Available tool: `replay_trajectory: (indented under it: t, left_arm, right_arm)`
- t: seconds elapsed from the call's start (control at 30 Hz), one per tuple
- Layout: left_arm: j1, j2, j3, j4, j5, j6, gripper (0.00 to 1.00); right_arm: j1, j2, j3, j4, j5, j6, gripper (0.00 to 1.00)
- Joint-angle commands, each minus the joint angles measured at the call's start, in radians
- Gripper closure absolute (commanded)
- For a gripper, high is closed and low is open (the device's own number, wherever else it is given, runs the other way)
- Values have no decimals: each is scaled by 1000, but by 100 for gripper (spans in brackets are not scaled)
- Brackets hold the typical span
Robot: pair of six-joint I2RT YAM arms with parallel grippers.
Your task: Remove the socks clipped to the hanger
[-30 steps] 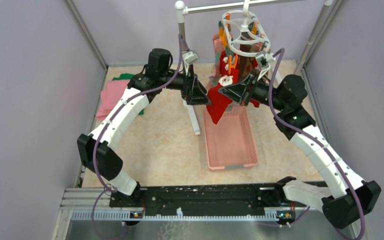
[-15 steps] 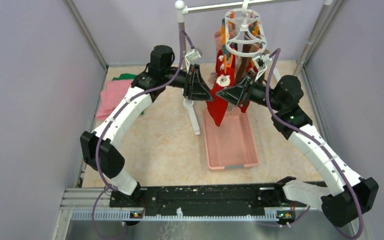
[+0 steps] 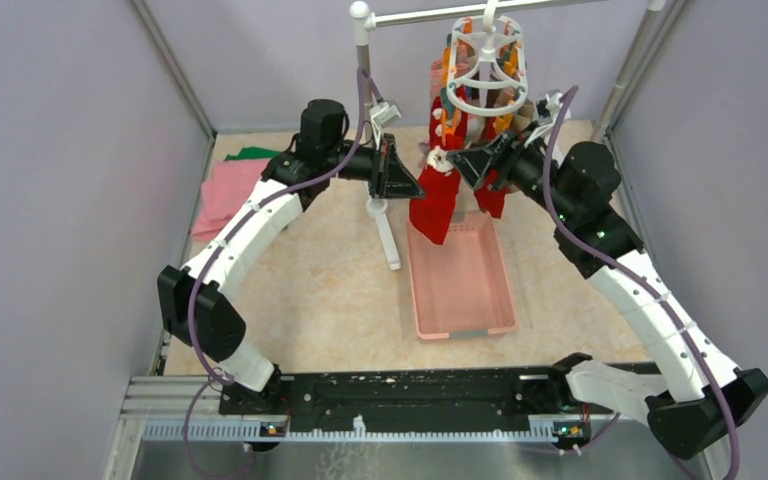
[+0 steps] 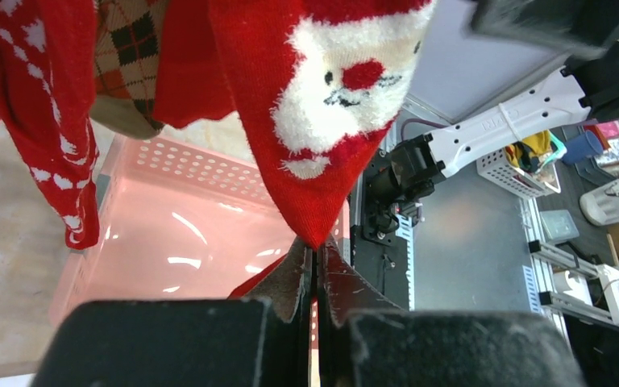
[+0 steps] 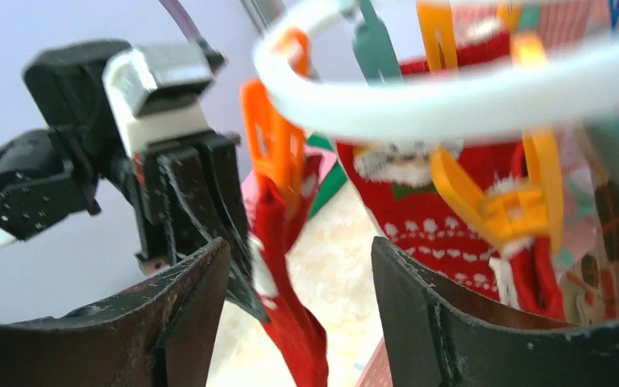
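Observation:
The white ring hanger (image 3: 485,65) hangs from the rail with orange and teal pegs. A red Santa sock (image 3: 437,205) dangles from an orange peg (image 5: 274,149). My left gripper (image 3: 419,186) is shut on this sock's side edge, with red cloth pinched between the fingers. My right gripper (image 3: 457,160) stands open just below the ring (image 5: 451,93), its jaws either side of the same sock (image 5: 290,314) without touching it. Another red sock with white patterns (image 4: 40,121) and an argyle sock (image 4: 129,56) hang beside it.
A pink perforated basket (image 3: 460,290) lies on the table under the hanger. The metal rail stand's post (image 3: 365,70) and white foot (image 3: 390,240) stand just left of it. Folded pink and green cloths (image 3: 222,195) lie at the far left. Walls enclose three sides.
My left gripper has shut on the Santa sock's side edge. My right gripper has opened and risen toward the pegs under the ring. The hanger has swung back slightly.

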State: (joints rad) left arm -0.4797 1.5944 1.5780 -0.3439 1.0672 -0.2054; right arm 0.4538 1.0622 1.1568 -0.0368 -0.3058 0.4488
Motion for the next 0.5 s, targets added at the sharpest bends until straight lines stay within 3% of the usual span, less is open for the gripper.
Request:
replay_trajectory:
  t: [0.0, 0.33, 0.47]
  left_arm:
    - [-8, -24, 0, 60, -50, -46, 100]
    - [-55, 17, 53, 61, -138, -48, 100]
    - [-71, 21, 60, 48, -154, -34, 100]
  right_arm:
    - [78, 23, 127, -6, 174, -109, 34]
    - [264, 103, 219, 6, 539, -277, 30]
    - [319, 130, 236, 29, 667, -360, 37]
